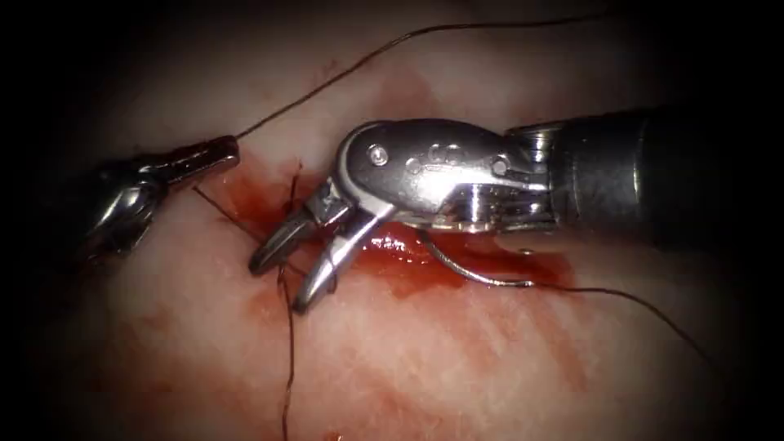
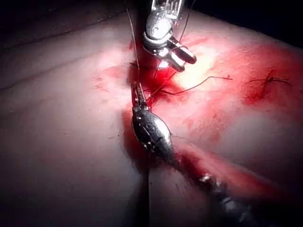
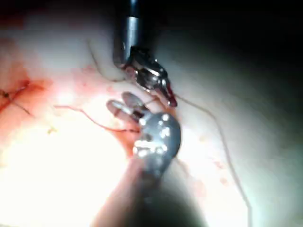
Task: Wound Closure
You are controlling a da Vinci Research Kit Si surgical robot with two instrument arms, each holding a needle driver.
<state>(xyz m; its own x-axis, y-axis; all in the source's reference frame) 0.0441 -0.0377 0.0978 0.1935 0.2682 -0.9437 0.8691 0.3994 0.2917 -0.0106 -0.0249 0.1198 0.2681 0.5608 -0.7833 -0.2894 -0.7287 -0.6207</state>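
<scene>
My left tool comes in from the left with its jaws shut on the thread, which runs up and to the right. At the centre, my right tool points down-left with its jaws open astride a vertical strand of thread, gripping nothing. The curved needle lies free on the tissue in red fluid below the right tool's wrist, one end hidden under the tool. In the left wrist view, the left tool sits close to the right tool.
Red fluid pools around the wound under the right tool. Thread trails from the needle toward the right. A finished stitch sits farther along the tissue. In the right wrist view, the left tool lies just beyond the right tool.
</scene>
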